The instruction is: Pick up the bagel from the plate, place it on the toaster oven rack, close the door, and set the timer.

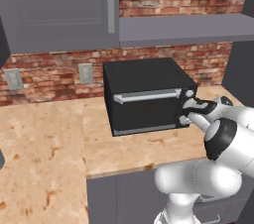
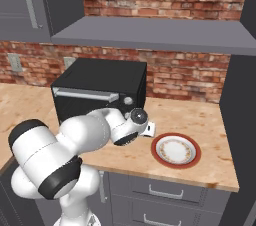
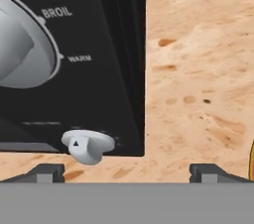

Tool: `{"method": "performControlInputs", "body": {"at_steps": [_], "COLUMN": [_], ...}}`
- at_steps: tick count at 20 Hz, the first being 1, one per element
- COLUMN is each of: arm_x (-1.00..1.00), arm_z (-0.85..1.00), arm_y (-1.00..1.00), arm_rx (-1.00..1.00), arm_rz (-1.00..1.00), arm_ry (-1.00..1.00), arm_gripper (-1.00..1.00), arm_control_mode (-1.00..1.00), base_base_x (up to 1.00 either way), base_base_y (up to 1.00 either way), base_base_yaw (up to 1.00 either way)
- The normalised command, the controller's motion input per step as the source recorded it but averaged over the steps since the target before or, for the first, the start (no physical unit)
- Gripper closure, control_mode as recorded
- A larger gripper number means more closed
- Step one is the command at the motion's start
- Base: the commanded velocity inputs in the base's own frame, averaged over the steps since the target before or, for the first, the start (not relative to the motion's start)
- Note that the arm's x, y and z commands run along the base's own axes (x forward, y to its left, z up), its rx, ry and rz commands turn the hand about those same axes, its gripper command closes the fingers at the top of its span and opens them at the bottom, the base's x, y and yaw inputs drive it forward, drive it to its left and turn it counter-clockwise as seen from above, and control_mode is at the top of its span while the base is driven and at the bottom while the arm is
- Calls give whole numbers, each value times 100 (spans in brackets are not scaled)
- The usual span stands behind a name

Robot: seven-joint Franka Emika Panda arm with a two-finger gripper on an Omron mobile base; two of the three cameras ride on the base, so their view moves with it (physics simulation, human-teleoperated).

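toaster oven (image 1: pixel 144 96) – black | plate (image 2: pixel 175 151) – white, red-orange rim | counter (image 1: pixel 44 153) – tan, mottled

Glossy white rounded arm segments (image 2: pixel 82 137) joined by black bands, ending in a dark pincer (image 1: pixel 191 109).

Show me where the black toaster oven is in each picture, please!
Left base view: the toaster oven sits in the middle, door shut, against the brick wall.
Right base view: it stands left of centre, behind the arm, with the plate to its right.
Hand view: its black knob panel takes the left half, very close.
Shared landmark: the speckled tan counter under the oven.
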Motion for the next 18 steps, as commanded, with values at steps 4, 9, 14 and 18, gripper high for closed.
{"method": "performControlInputs", "body": {"at_steps": [4,9,14,18], "arm_x": [0,-14,0,0], "arm_z": [0,11,19,4], "arm_y": [0,7,0,0], "arm_rx": [3,4,1,1], "arm_rz": [-2,-2,-1,0], "arm_ry": [3,6,0,0], "arm_gripper": [-100,-100,-100,-100], "arm_control_mode": [-100,-100,-100,-100], "base_base_x": [0,0,0,0], "base_base_y": [0,0,0,0], "base_base_yaw": [0,0,0,0]}}
